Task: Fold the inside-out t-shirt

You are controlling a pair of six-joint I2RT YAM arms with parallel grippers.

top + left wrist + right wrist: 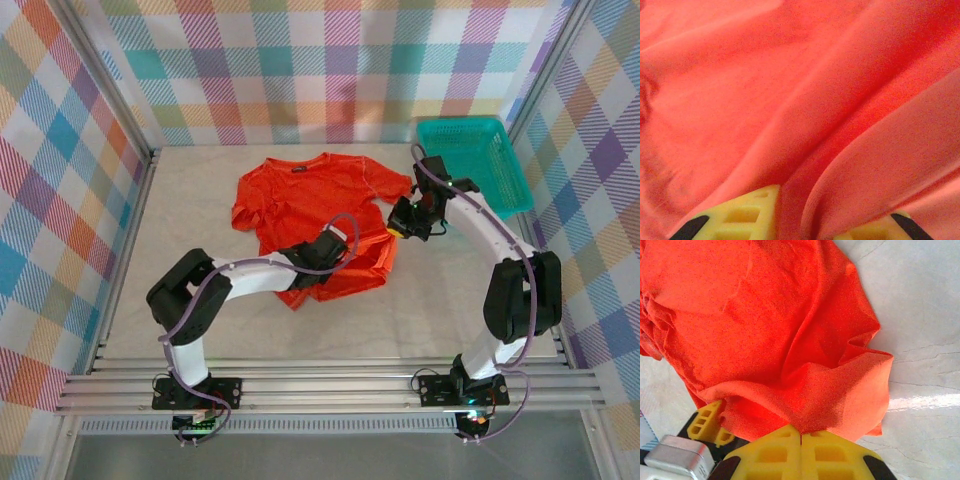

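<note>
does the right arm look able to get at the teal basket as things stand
Probably yes: the teal basket sits right beside the right gripper, nothing between them, though that gripper is shut on the t-shirt and would drag it.

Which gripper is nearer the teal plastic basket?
Right. The right gripper is left of the teal plastic basket, at the right edge of the orange-red cloth t-shirt; the left gripper is farther left, over the shirt's lower half.
</note>
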